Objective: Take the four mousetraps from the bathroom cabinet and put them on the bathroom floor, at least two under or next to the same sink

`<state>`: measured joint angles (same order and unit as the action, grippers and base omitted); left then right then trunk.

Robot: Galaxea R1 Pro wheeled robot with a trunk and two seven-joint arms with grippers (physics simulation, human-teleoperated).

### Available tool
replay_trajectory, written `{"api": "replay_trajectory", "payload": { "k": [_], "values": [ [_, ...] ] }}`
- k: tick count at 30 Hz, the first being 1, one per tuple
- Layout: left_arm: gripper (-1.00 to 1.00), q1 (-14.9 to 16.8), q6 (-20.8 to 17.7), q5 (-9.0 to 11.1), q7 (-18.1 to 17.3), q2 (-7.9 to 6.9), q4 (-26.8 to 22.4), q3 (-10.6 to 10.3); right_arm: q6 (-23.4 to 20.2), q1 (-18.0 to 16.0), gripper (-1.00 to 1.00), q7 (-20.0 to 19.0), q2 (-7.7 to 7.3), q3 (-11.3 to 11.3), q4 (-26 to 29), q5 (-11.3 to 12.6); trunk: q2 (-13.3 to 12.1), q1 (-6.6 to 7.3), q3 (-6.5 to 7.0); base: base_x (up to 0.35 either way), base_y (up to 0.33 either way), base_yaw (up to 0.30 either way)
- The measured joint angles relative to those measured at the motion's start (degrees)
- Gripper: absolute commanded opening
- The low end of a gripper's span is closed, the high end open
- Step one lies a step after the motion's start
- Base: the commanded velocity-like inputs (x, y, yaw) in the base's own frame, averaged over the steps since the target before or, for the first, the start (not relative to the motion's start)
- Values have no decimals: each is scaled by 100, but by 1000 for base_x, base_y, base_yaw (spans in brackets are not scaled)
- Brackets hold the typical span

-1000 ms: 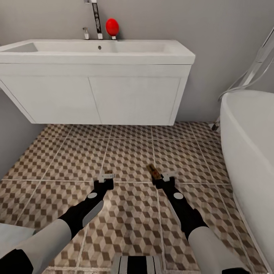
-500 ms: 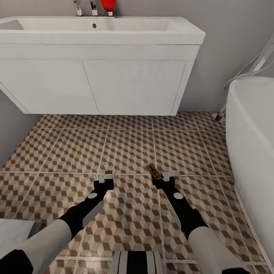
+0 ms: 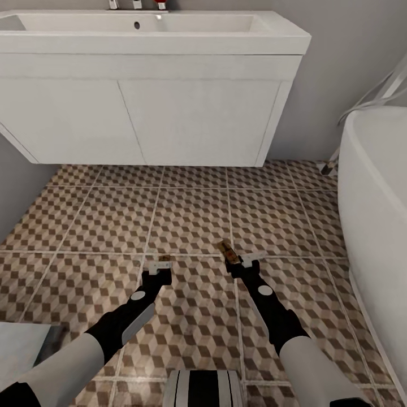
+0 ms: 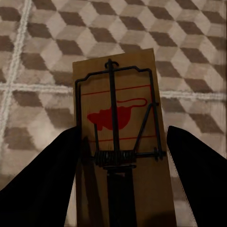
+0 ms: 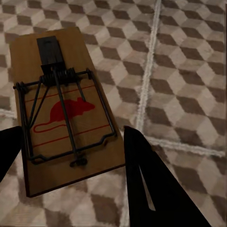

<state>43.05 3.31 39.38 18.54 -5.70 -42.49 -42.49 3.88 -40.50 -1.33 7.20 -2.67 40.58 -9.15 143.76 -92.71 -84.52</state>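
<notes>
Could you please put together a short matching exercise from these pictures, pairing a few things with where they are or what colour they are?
Things:
1. mousetrap
2. second mousetrap
3. sink
4. bathtub

Places or colours:
A. white, at the head view's right edge
B. between the right gripper's fingers
C. on top of the white vanity
D. between the left gripper's fingers

Pairs: 1-D, 2-B, 3-C, 4-A

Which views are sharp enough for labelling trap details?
Both wrist views: each mousetrap shows crisp wire and red print under even, glare-free light; head view: traps are tiny, soft smudges at the jaws.
</notes>
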Motion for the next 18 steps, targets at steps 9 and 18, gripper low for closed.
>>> {"api": "replay_trajectory", "payload": {
  "k": [9,18],
  "values": [
    [-100,-32,-1463,1,12,15,-802,375,-1168,-16,-100,4,16,-171,1269,-5,0,0,-1,0,0,0],
    [-100,746,-4005,-325,10,151,-1912,1890,-1838,-656,-100,3,23,-190,1478,6,0,0,-1,0,0,0]
  ]
}}
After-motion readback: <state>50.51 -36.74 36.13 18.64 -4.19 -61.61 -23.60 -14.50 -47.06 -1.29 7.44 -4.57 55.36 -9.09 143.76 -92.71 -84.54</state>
